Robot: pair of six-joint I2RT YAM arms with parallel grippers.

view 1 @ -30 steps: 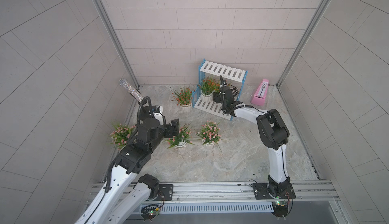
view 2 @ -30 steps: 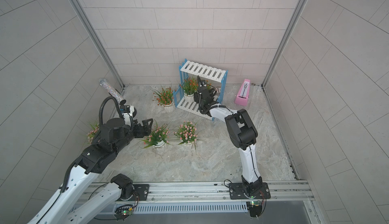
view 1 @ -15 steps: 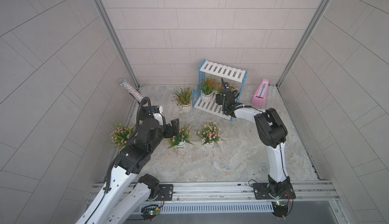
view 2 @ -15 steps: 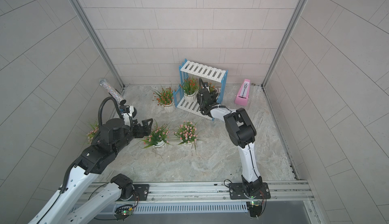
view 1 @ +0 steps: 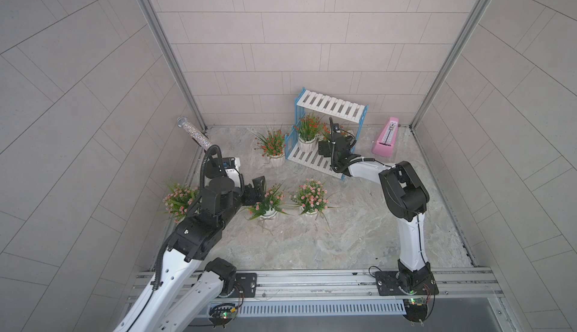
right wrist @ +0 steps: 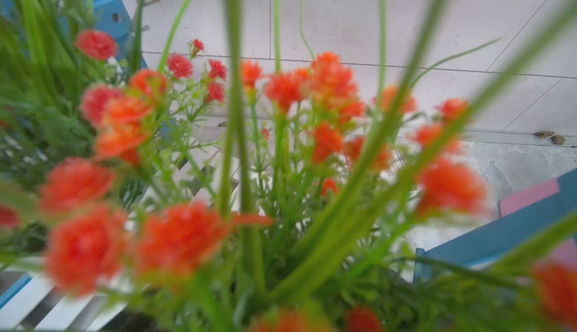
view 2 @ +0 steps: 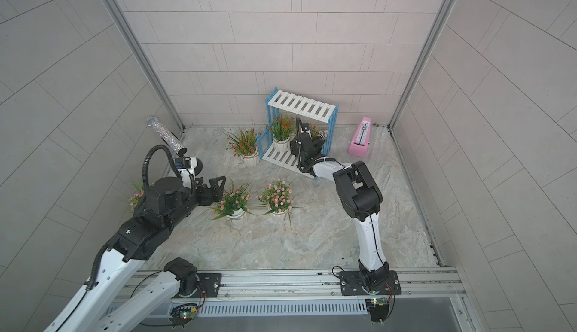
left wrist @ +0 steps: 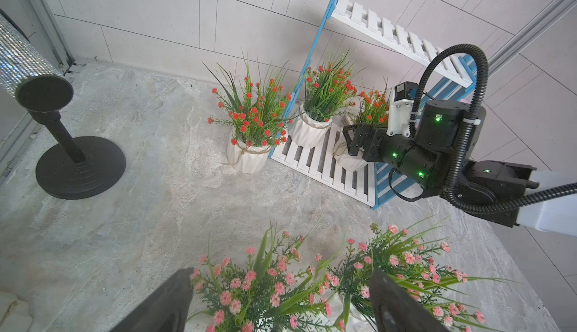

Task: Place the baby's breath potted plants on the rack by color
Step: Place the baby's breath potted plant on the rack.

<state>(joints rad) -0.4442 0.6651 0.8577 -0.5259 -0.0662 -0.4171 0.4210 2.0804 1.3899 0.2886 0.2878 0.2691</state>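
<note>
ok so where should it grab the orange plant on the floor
Probably the white pot, low on its ribbed wall, coming from the side away from the rack: the leaves spread wide over the top, and the rack's blue frame stands close on the other side.

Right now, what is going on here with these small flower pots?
The right arm's tool is at the lower shelf of the rack. It is at the pot of an orange-red baby's breath plant that sits beside another orange-red one. Whether it grips the pot cannot be judged. The third orange-red plant stands on the tabletop beside the rack. The left arm's tool is open around the foliage of one pink plant. The two other pink plants also stand on the tabletop.
</note>
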